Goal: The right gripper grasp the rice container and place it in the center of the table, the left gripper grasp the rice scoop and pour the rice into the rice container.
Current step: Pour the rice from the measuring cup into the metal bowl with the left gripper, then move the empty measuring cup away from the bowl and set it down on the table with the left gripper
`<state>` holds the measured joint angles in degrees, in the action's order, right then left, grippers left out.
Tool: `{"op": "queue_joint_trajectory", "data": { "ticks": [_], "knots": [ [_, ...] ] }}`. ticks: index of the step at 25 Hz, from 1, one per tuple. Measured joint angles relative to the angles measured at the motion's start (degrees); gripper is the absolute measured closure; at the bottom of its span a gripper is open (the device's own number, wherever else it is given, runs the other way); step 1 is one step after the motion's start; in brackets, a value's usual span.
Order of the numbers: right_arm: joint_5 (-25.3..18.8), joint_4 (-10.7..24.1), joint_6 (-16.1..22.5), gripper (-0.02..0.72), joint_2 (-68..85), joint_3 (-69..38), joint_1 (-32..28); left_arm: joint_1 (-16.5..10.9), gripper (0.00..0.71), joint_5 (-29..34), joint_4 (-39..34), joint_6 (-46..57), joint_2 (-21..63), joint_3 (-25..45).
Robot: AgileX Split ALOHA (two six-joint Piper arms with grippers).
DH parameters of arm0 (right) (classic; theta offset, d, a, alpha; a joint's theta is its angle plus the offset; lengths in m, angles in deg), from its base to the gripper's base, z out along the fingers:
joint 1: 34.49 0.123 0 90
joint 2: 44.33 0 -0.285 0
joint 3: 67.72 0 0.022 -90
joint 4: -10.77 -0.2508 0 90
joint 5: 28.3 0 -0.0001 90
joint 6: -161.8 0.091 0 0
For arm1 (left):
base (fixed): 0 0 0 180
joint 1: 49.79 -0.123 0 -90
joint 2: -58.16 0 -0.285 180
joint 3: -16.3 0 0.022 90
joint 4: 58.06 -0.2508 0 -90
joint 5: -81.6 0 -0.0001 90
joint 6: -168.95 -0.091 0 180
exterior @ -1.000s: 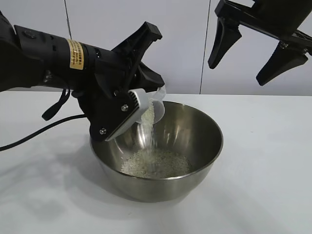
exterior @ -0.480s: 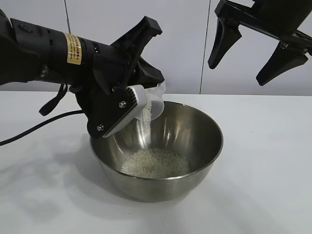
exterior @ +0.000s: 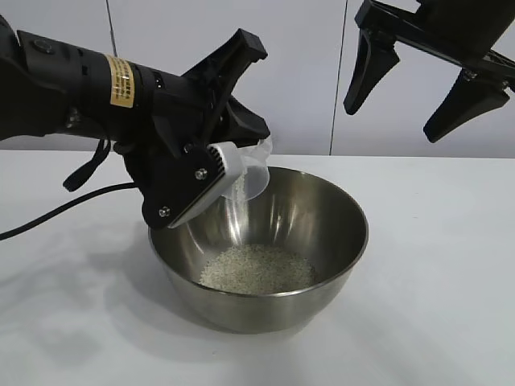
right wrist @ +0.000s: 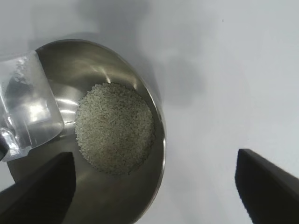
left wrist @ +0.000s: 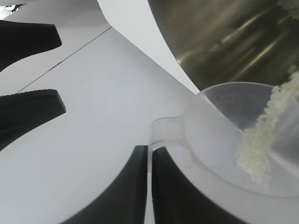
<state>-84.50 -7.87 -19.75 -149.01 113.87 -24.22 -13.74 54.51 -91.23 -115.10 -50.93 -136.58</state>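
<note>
My left fingers (exterior: pixel 211 173), clamped on the scoop's (exterior: pixel 253 173) tab, tip it over the bowl (exterior: pixel 322 241) so rice (exterior: pixel 257 269) lands inside; right fingers (exterior: pixel 418 88) hang wide open, empty.

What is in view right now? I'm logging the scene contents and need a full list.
rice container: one, shiny steel, on the table under the scoop.
rice: one white heap in the container's bottom; a few grains left in the scoop.
rice scoop: one, clear plastic, tipped over the container's rim.
table: one, white.
cable: one, black, trailing off the left arm.
left pincer: black, shut on the scoop's handle.
right pincer: black, open, raised above the container's far right.
</note>
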Motion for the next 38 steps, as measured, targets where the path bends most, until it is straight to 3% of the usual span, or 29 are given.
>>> {"op": "queue_joint_trajectory", "data": {
  "ticks": [8,17,25,33,38],
  "knots": [
    [0.0,0.0,0.0,0.061,0.0,0.0,0.0,0.0,0.698,1.83,-4.95,0.0,0.0,-3.09],
    [0.0,0.0,-0.05,0.061,0.0,0.0,0.0,0.0,0.698,0.88,-1.32,2.53,0.0,-1.09],
    [0.0,0.0,-0.05,0.061,0.0,0.0,0.0,0.07,0.698,-9.59,6.69,15.86,0.0,4.32],
    [0.05,0.06,-0.05,0.061,0.0,0.0,0.0,0.27,0.698,-17.83,9.61,31.46,0.06,10.27],
    [0.26,0.06,-0.05,0.061,0.0,0.0,0.0,0.27,0.698,-27.41,19.7,47.95,1.79,11.4]
  ]
}}
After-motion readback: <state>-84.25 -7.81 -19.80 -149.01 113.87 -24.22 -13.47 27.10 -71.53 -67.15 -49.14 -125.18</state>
